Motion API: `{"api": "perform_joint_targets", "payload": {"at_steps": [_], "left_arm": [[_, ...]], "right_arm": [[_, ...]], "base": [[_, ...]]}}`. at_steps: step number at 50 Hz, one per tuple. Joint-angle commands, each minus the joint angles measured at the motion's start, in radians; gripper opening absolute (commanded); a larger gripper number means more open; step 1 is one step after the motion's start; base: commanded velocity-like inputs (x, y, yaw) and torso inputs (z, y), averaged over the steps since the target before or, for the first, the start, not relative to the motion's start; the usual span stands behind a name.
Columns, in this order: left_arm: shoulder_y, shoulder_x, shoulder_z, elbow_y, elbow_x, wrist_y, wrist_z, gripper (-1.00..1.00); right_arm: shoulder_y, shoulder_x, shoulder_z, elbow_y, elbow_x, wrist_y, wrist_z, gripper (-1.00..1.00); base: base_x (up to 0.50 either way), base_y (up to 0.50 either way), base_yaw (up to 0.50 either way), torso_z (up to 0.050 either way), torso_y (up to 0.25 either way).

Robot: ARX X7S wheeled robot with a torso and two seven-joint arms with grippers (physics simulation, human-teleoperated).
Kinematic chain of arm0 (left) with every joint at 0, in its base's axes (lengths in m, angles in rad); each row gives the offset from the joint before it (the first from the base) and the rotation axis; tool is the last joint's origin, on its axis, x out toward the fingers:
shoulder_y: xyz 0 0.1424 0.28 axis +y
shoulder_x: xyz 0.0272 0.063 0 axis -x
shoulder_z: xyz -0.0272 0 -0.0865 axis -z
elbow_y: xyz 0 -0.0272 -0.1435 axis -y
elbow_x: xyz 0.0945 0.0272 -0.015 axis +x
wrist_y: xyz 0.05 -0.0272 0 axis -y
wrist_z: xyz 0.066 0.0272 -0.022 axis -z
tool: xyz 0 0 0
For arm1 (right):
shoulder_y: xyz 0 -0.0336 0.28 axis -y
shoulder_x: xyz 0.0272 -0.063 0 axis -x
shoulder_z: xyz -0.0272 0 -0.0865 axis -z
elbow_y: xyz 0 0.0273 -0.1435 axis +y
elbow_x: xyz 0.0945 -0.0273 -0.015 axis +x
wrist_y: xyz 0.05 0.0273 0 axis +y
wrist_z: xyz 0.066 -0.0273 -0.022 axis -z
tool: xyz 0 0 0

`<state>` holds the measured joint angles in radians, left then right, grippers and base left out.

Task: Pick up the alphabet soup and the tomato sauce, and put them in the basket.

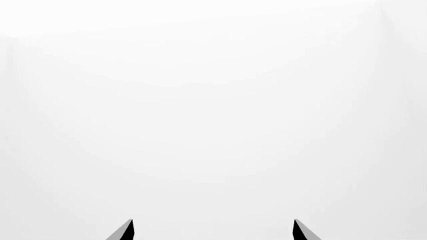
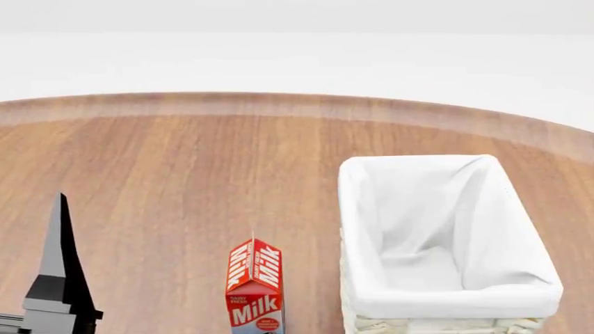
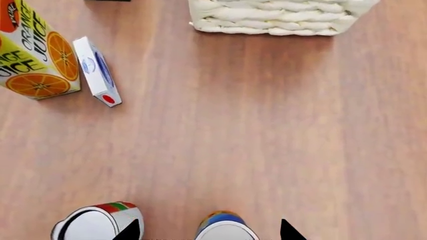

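Right pincer (image 3: 208,231): only the two dark fingertips show at the edge of the right wrist view, spread wide, gripping nothing. The alphabet soup (image 3: 225,227) stands upright on the wooden surface (image 3: 253,130) between those tips, nearer the one away from the tomato sauce; contact can't be told. The tomato sauce (image 3: 99,222) stands upright just beside it, outside the jaws, red and green bands visible under a pale top. The basket (image 3: 280,20) is well apart from both cans across bare wood; only its woven wall shows there. An orange juice carton (image 3: 37,47) stands off to the side, with a small white box (image 3: 97,71) just beside it. Head view: the basket has its white liner folded over the rim, nothing inside, and a red milk carton (image 2: 254,285) stands near it. Left pincer (image 1: 212,231): two tips set wide apart, nothing between them, in front of blank white.
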<state>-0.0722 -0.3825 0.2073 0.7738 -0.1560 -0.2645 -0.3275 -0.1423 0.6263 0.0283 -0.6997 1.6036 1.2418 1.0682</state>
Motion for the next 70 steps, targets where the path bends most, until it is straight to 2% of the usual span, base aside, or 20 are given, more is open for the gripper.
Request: {"api": "perform_joint_targets", "payload": {"at_steps": [1, 19, 20, 22, 24, 31, 70], "left_arm": [[0.001, -0.002, 0.004, -0.002, 0.0, 0.003, -0.004, 1.0], [-0.002, -0.008, 0.006, -0.006, -0.002, 0.004, -0.008, 1.0], [-0.002, -0.007, 0.007, -0.007, -0.002, 0.005, -0.008, 1.0], [-0.005, -0.007, 0.01, -0.007, -0.002, 0.002, -0.008, 1.0], [-0.008, -0.007, 0.01, -0.005, -0.004, -0.001, -0.009, 1.0], [-0.01, -0.01, 0.006, -0.001, -0.007, -0.004, -0.012, 1.0], [0.004, -0.018, 0.012, -0.01, -0.011, 0.02, -0.023, 1.0]], "right_arm": [[-0.028, 0.0, 0.006, 0.008, -0.045, -0.015, -0.044, 1.0], [-0.058, 0.016, 0.022, 0.022, -0.092, -0.042, -0.089, 1.0], [-0.071, 0.007, 0.009, 0.03, -0.152, -0.055, -0.133, 1.0], [-0.063, 0.017, 0.018, 0.027, -0.11, -0.05, -0.104, 1.0], [-0.078, 0.007, -0.002, 0.042, -0.191, -0.068, -0.164, 1.0], [-0.088, 0.004, -0.015, 0.061, -0.229, -0.081, -0.197, 1.0], [-0.132, -0.004, -0.07, 0.106, -0.334, -0.143, -0.29, 1.0]], "base": [[0.0, 0.0, 0.0, 0.0, 0.0], [0.0, 0.0, 0.0, 0.0, 0.0], [0.0, 0.0, 0.0, 0.0, 0.0], [0.0, 0.0, 0.0, 0.0, 0.0], [0.0, 0.0, 0.0, 0.0, 0.0], [0.0, 0.0, 0.0, 0.0, 0.0], [0.0, 0.0, 0.0, 0.0, 0.0]]}}
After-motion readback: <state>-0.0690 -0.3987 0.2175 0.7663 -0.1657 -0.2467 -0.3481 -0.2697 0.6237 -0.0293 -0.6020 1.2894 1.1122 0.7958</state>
